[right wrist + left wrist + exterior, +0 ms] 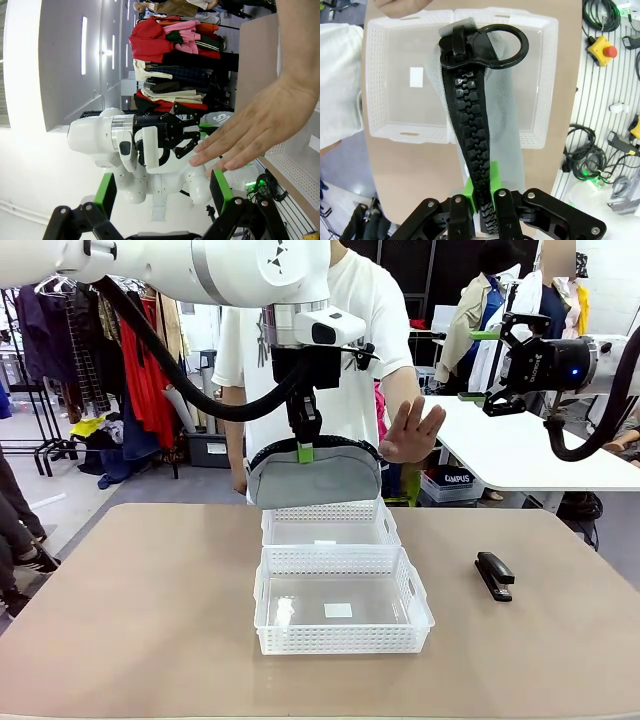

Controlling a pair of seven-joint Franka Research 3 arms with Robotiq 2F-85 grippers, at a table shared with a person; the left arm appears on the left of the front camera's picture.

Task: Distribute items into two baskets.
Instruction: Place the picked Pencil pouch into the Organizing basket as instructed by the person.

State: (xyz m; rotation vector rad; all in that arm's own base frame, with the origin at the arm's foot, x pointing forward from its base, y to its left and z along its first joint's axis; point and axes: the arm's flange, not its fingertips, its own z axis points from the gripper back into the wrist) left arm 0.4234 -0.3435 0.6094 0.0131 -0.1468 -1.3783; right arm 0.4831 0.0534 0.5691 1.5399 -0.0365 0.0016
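The left gripper (305, 452), fingers pinching the black zipper of the soft grey fabric pouch (315, 480), hangs it over the nearer white lattice plastic basket (275, 530); lower it straight, clear of the person's open hand (412, 430), releasing only once it sags inside. The right gripper (490, 365) hovers high, fingers spread; the small black stapler (494, 575) lies on the counter (150, 620) beside the nearer basket (340, 638).

1. The near white lattice plastic basket (340, 638) hides the near wall of the far matching basket (330, 525).
2. Left wrist view: the soft grey fabric pouch (506, 130) covers a basket's middle.
3. The right wrist view's right edge cuts off the person's raised palm (260, 125).
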